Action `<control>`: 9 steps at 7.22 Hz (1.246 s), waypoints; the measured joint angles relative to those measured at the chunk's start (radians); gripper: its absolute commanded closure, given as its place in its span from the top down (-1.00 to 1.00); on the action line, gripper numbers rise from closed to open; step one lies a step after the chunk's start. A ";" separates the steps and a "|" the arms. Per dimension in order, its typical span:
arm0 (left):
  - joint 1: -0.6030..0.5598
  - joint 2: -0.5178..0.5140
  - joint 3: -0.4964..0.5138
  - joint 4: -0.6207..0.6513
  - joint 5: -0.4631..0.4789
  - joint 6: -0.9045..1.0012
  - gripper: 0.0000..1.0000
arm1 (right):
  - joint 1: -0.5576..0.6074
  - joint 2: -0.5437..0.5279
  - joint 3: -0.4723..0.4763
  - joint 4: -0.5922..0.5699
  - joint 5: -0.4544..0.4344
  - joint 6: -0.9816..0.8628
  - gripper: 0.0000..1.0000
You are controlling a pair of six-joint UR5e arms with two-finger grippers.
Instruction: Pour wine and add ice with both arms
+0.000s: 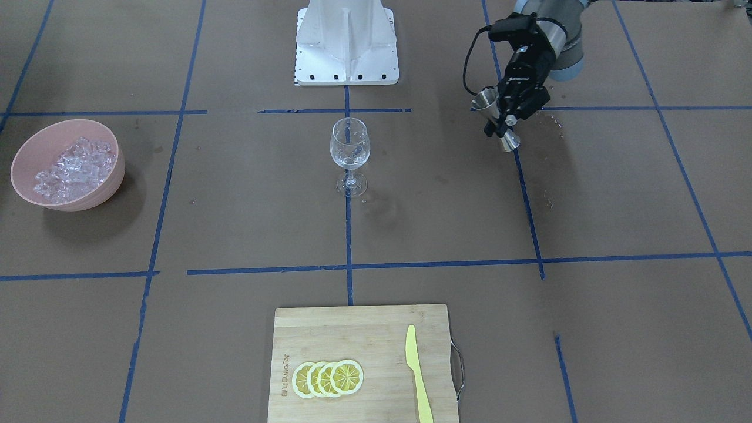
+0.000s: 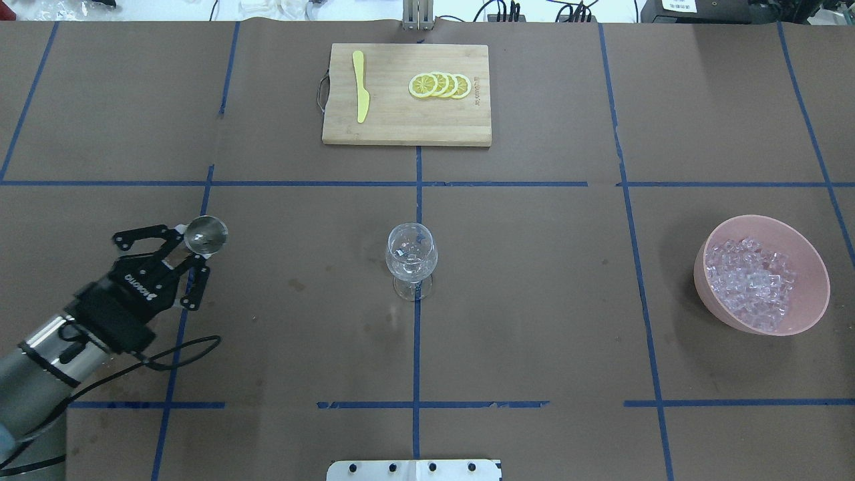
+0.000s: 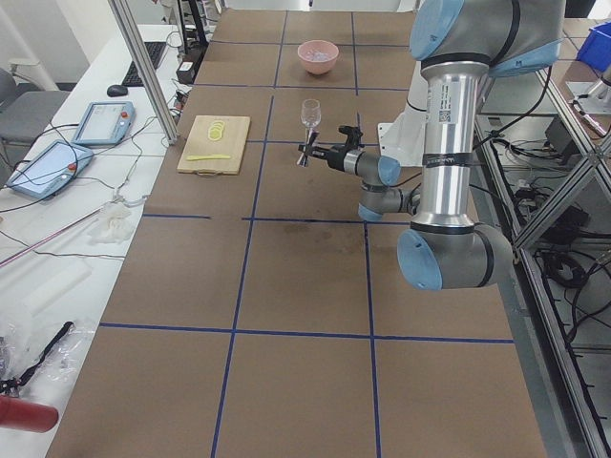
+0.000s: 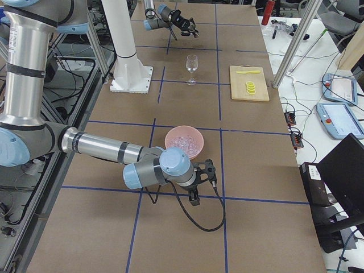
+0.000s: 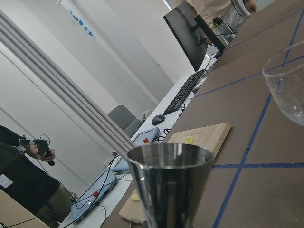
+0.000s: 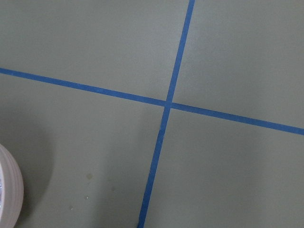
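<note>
My left gripper (image 2: 189, 248) is shut on the waist of a steel jigger (image 2: 206, 234) and holds it above the table, well to the left of the wine glass (image 2: 411, 257). The jigger tilts in the front view (image 1: 498, 120) and shows low in the middle of the left wrist view (image 5: 168, 180). The clear glass stands upright at the table's middle (image 1: 349, 147). The ice (image 2: 751, 280) is heaped in a pink bowl (image 2: 811, 264) at the right. My right gripper (image 4: 196, 185) shows only in the right side view, low, just beside the bowl (image 4: 185, 142); it is open.
A wooden cutting board (image 2: 401, 120) with lemon slices (image 2: 441, 85) and a yellow knife (image 2: 361, 93) lies at the far edge. The white pedestal base (image 1: 346, 41) stands on the near side of the glass. The bowl's edge (image 6: 7, 190) shows in the right wrist view.
</note>
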 measured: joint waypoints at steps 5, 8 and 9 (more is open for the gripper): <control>-0.002 0.137 0.072 -0.069 0.022 -0.595 -1.00 | 0.000 0.000 0.002 0.002 0.000 0.000 1.00; 0.007 0.141 0.137 0.007 0.202 -0.848 -1.00 | 0.001 0.000 0.005 0.002 0.000 0.000 1.00; 0.008 0.139 0.144 0.028 0.238 -0.909 -1.00 | 0.001 0.000 0.006 0.002 0.000 0.000 1.00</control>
